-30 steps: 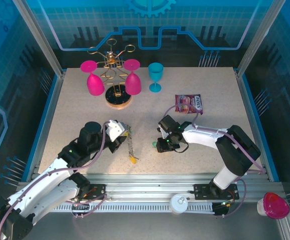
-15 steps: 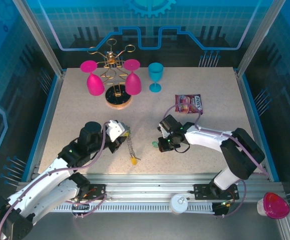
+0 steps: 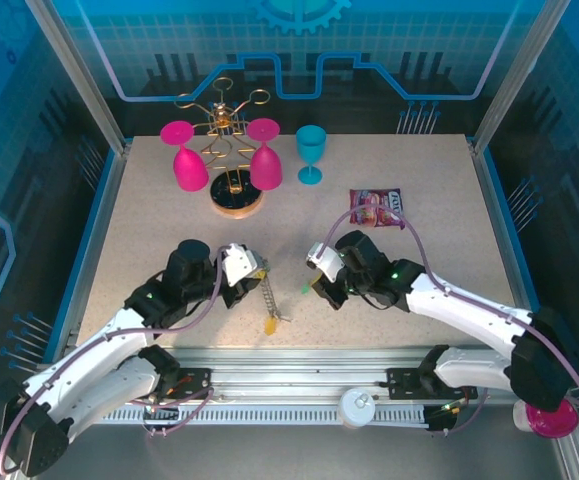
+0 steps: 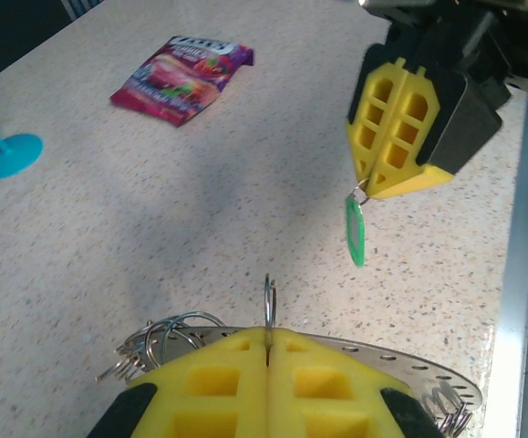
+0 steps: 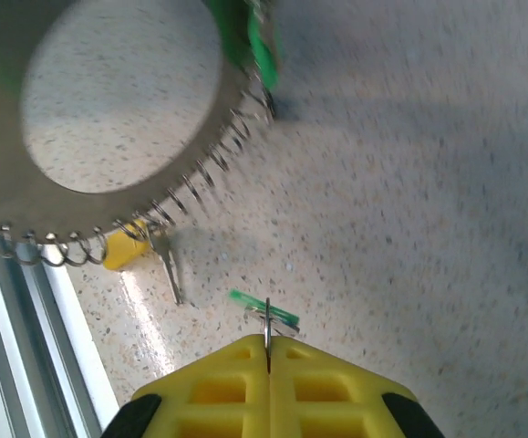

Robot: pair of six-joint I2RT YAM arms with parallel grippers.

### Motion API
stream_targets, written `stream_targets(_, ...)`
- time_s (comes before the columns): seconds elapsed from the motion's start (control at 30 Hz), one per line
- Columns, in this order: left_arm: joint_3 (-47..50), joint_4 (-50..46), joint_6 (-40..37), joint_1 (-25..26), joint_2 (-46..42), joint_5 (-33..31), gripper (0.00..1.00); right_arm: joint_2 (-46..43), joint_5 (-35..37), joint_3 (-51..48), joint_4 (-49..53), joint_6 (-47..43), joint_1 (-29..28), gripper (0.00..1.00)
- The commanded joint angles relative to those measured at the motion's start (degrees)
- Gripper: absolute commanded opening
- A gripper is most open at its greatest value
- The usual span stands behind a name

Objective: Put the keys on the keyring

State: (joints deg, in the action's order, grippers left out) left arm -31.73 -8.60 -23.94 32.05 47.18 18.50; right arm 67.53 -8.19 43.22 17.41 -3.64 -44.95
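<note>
The left gripper (image 4: pixel 267 339) is pinched tight on the keyring (image 4: pixel 400 358). It holds the keyring up on its edge near the 6 o'clock side of the table (image 3: pixel 419 180). A yellow key (image 3: pixel 269 323) hangs from the keyring. At 3 o'clock from it, the right gripper (image 3: pixel 314 287) squeezes a little green key (image 4: pixel 355 230), close by.
</note>
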Motion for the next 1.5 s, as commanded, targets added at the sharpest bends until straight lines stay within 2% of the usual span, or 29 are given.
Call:
stream_targets(0.0,-0.44,4.13,-4.05,0.25,1.21,7.35,0.0,-2.45,-6.49,-1.4,-4.8,-11.0,0.4,0.0)
stream_targets(0.2,-0.57,5.08,-6.46,0.34,3.22,11.79,0.0,-2.46,-15.96,1.28,-4.51,-15.09,0.86,0.0)
stream_targets(0.3,-0.75,5.26,-7.23,0.36,3.72,11.99,0.0,-1.46,-17.53,3.43,-2.45,-16.99,0.37,0.0)
stream_targets(0.67,-0.62,6.2,-7.61,0.43,4.0,11.76,0.0,3.7,-14.4,9.91,-2.66,-18.64,-2.8,0.0)
stream_targets(1.2,-0.79,5.7,-7.7,0.41,4.18,11.39,0.0,6.3,-8.06,11.01,-6.85,-13.45,-4.04,0.0)
stream_targets(1.47,-1.15,4.82,-8.22,0.41,4.24,10.83,0.0,7.17,-8.66,11.35,-7.91,-10.97,-4.01,0.0)
